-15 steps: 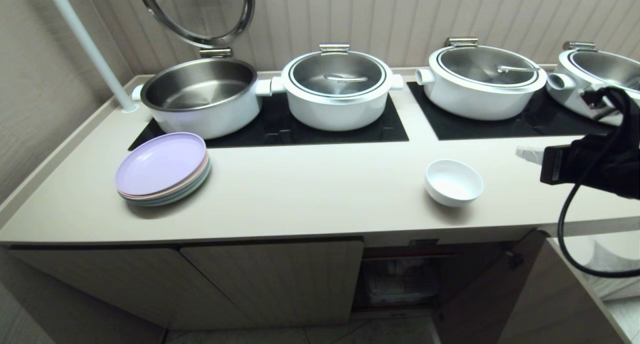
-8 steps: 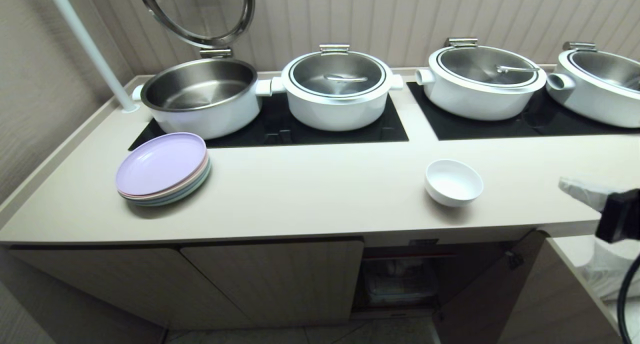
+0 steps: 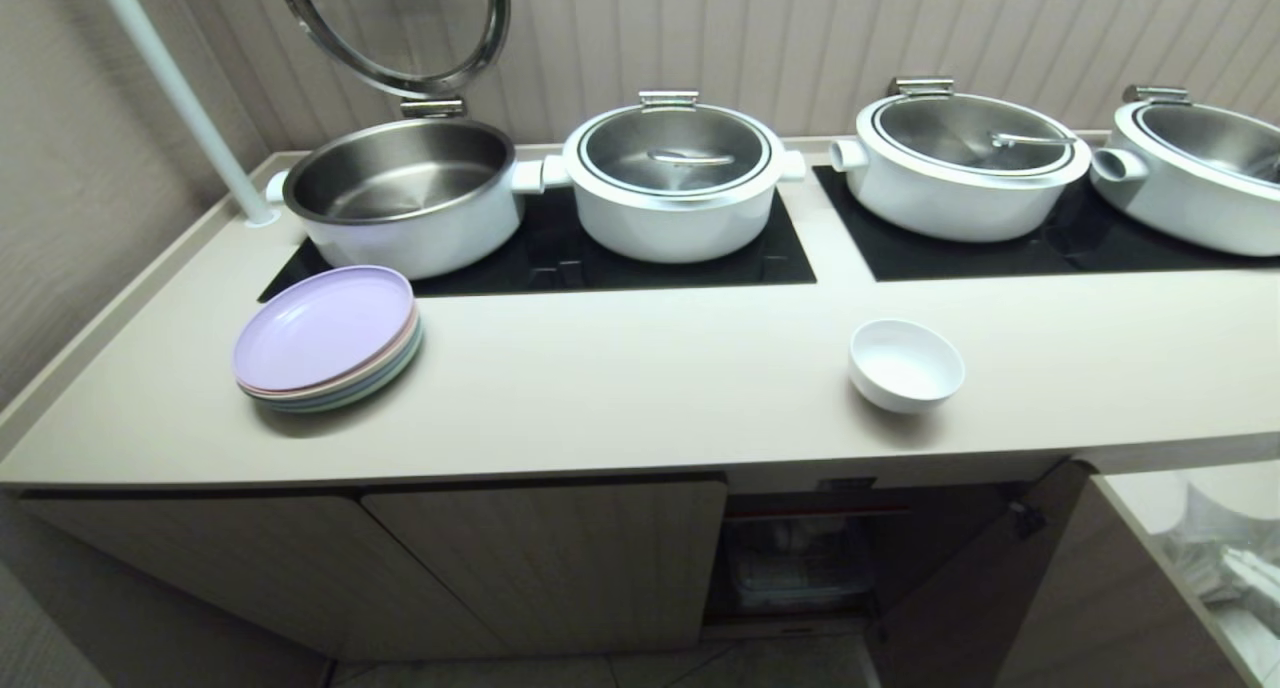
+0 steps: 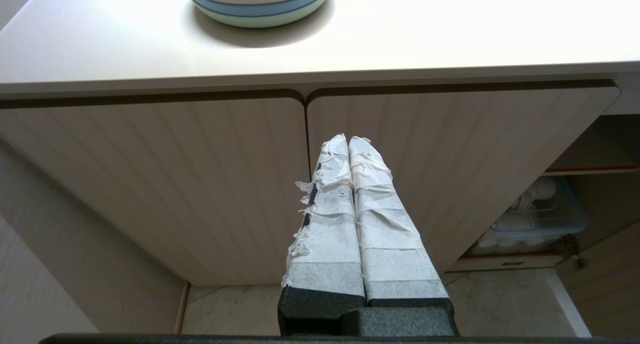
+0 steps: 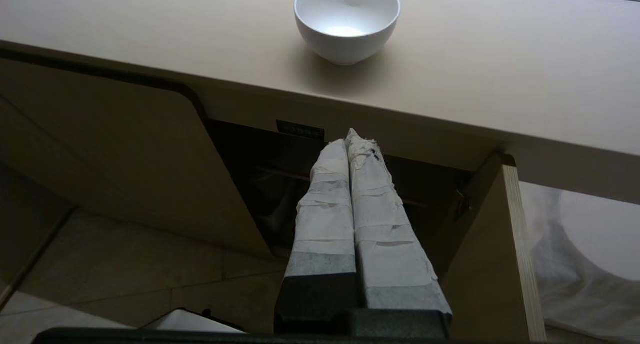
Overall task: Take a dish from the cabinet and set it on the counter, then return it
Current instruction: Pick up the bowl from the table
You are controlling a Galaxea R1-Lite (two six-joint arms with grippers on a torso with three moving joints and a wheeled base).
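Note:
The dish (image 3: 906,365), a small white bowl, stands upright and alone on the beige counter (image 3: 640,398) near its front edge. The right wrist view shows the dish (image 5: 346,21) above and beyond my right gripper (image 5: 347,136). That gripper is shut and empty, below the counter's edge (image 5: 500,129), in front of the cabinet's dark open compartment (image 5: 260,179). My left gripper (image 4: 348,140) is shut and empty, facing the cabinet's closed fluted doors (image 4: 200,174). Only the right gripper's fingertips are in the head view, at its lower right edge.
The cabinet door (image 3: 960,588) stands swung open on the right, with a clear box of white dishes (image 4: 537,219) inside. A stack of pastel plates (image 3: 327,338) sits at the counter's left. Several white pots (image 3: 672,183) stand on black glass panels behind. A white pole (image 3: 180,98) rises at the back left.
My right arm has drawn back from beside the dish, moving right and down until only its fingertips show in the head view. The dish has stayed where it was on the counter.

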